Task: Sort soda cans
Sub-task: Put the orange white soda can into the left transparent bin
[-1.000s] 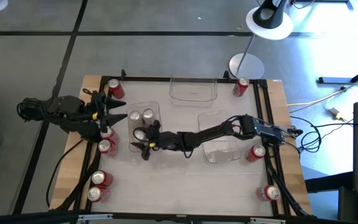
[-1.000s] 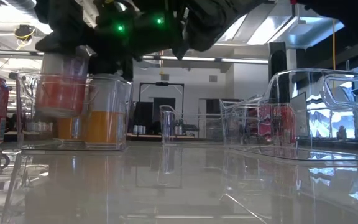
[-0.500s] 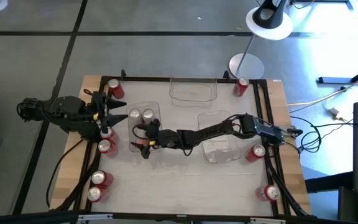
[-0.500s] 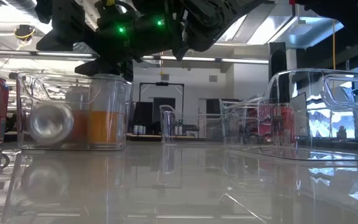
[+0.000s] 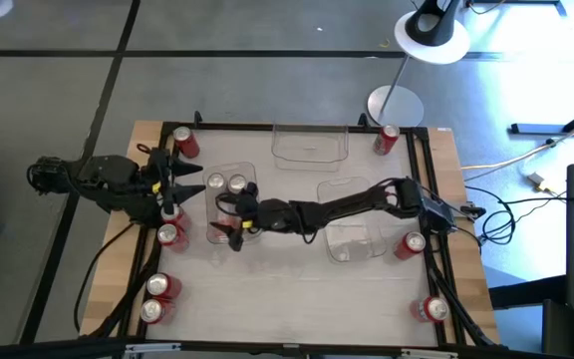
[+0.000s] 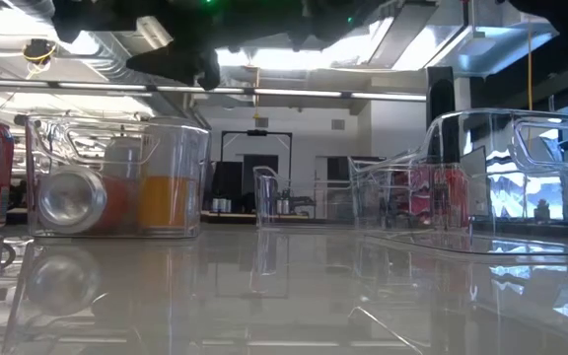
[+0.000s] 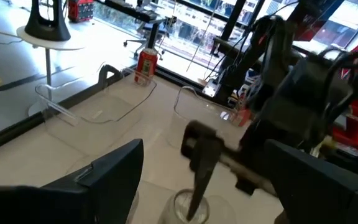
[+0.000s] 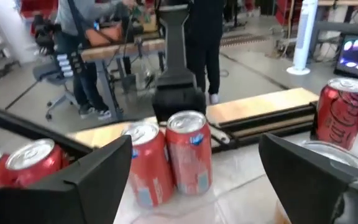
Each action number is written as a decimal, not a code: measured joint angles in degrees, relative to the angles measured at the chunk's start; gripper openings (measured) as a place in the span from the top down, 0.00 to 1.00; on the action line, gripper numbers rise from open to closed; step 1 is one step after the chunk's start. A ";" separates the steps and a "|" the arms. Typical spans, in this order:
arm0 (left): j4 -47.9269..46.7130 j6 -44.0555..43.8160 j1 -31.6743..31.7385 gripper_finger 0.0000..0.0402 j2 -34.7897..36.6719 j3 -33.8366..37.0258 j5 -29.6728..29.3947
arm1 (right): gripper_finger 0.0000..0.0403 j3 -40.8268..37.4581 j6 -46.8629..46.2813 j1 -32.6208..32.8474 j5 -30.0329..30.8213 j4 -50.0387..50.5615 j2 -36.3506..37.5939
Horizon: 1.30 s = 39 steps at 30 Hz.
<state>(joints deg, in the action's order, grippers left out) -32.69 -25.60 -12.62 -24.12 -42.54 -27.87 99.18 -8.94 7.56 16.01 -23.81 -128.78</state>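
Three thin-walled, smooth soda cans [image 5: 225, 199] sit in the clear plastic rectangular bin [image 5: 213, 235]: two upright, one tipped on its side [image 6: 72, 199], round and likely to roll. The right gripper [image 5: 232, 212] hangs above them, fingers spread and empty; it should lift straight up, clear of the bin wall. The left gripper [image 5: 189, 182] waits nearby, fingers spread.

Left clear bin [image 5: 229, 204]: two upright soda cans [image 5: 226, 183] at its back, one toppled can [image 6: 70, 198] in front. Right gripper [image 5: 233, 214] above this bin. Left gripper [image 5: 182, 185] just left of it.
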 joint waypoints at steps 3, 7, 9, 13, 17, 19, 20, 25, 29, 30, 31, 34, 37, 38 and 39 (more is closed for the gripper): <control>-0.23 -0.16 0.00 0.21 0.00 0.00 -0.01 | 0.14 -0.11 0.83 0.34 -1.10 3.05 1.54; -0.28 -0.07 0.00 0.21 0.00 0.00 -0.01 | 0.14 -0.05 2.99 0.80 -1.16 5.56 5.10; -0.28 0.04 0.00 0.21 0.00 0.00 0.00 | 0.14 0.00 3.23 1.20 -1.10 7.82 6.79; -0.29 0.04 0.00 0.21 0.00 0.00 -0.01 | 0.14 -0.04 2.96 1.49 -1.20 11.37 9.65; -0.53 0.30 -0.16 0.21 -1.18 0.00 0.58 | 0.14 0.04 1.96 1.92 -5.13 13.84 13.60; -0.69 0.41 -0.25 0.21 -2.73 0.00 0.82 | 0.14 0.04 1.91 1.92 -7.88 16.49 15.25; -0.65 0.43 -0.26 0.21 -3.64 0.00 0.85 | 0.14 0.04 1.85 1.92 -8.95 17.88 15.92; -3.12 -1.41 -0.28 0.21 -9.16 -1.93 2.72 | 0.14 0.04 1.77 1.91 -9.82 25.88 18.22; -10.59 -8.82 -0.28 0.21 -13.68 -7.39 5.78 | 0.14 0.02 -0.57 2.59 -9.50 30.51 18.02; -12.37 -10.87 -0.28 0.21 -14.55 -8.84 6.85 | 0.14 0.02 -1.38 2.88 -9.43 30.93 17.81; -14.44 -12.77 -0.26 0.21 -15.50 -10.24 8.07 | 0.14 0.04 -1.56 3.14 -9.17 31.05 17.62; -19.39 -16.54 -0.24 0.21 -17.62 -12.54 12.98 | 0.14 0.04 -1.23 4.43 -8.46 32.95 17.13; -19.96 -18.61 -0.05 0.21 -19.12 -12.35 17.13 | 0.14 0.02 -1.01 5.09 -6.65 34.95 16.17; -20.34 -19.46 -0.06 0.21 -19.67 -12.06 18.09 | 0.14 0.04 -0.87 5.07 -6.49 35.29 15.67; -20.92 -20.34 -0.12 0.21 -20.31 -11.71 18.42 | 0.14 0.04 -0.87 4.98 -6.25 35.61 15.19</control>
<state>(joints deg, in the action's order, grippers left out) -53.62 -45.94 -12.74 -44.43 -54.25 -9.45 99.22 -9.81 12.54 9.75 11.80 -113.59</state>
